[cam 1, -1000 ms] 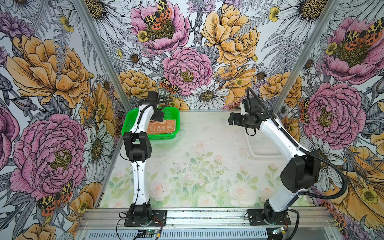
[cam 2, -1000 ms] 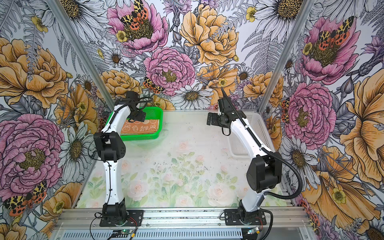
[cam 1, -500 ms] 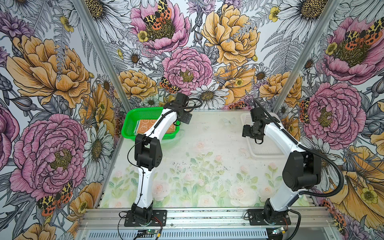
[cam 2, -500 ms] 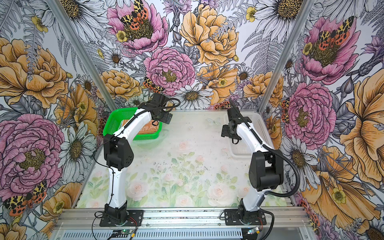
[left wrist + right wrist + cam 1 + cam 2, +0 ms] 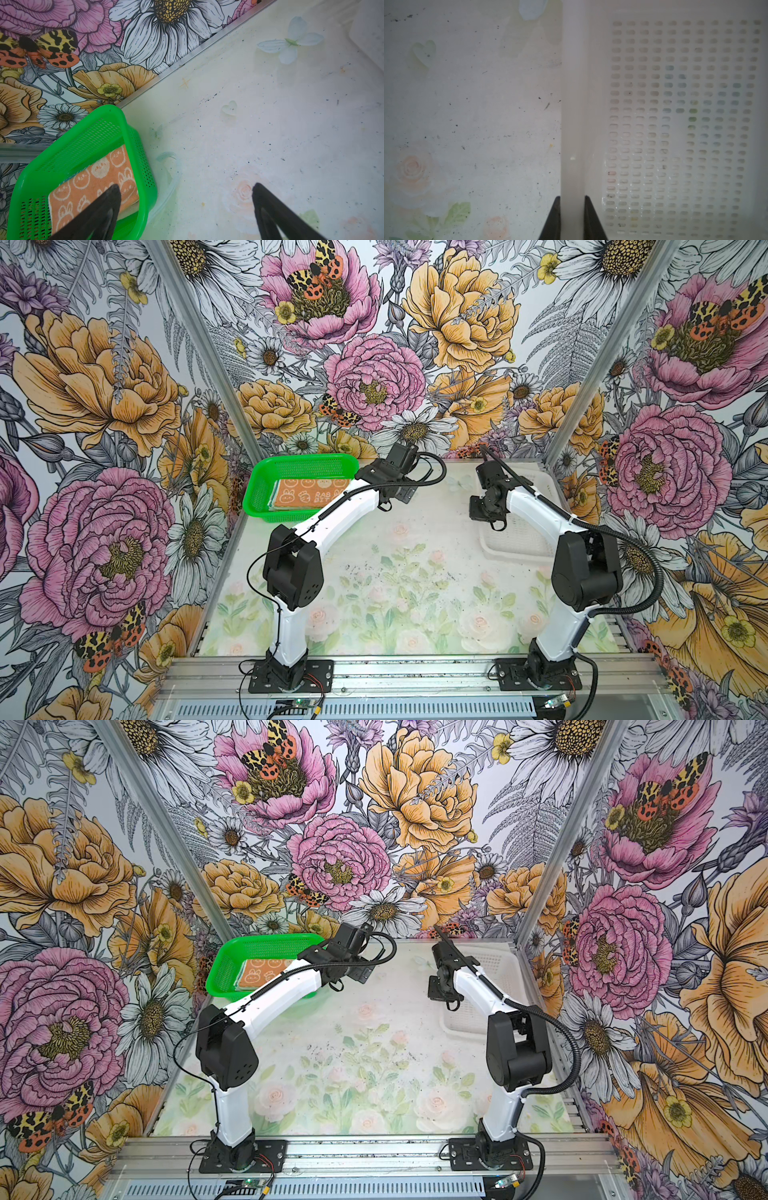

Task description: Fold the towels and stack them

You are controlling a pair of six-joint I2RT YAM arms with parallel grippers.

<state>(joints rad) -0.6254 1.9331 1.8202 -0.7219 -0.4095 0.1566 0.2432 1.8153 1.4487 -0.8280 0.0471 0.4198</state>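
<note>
Status: the orange towel (image 5: 309,499) lies folded and flat inside the green basket (image 5: 258,489), rabbit print up. Layered edges show beneath it at one side, so I judge it to be the top of a stack. The blue and cream cloths cannot be picked out by colour from here. You have no loose cloth anywhere on the table (image 5: 395,572), and the mesh floor of the white basket (image 5: 519,539) shows none either. My reading is that folding and stacking are essentially done — what is left, if anything, is basket handling.

Left gripper (image 5: 186,187): jaws spread wide, holding nothing. It hovers just beside the green basket's near corner, with one finger over the towel's edge in the wrist view and the other over bare table.

Right gripper (image 5: 572,198): jaws drawn in on either side of the white basket's rim, pads against the plastic — a pinch on the wall, nothing else.

Surface: pale glossy floral print, peppered with dark specks and scuffs. The room is a booth with bold flower-and-moth walls, aluminium posts at the back corners and a rail along the front carrying both arm bases.
</note>
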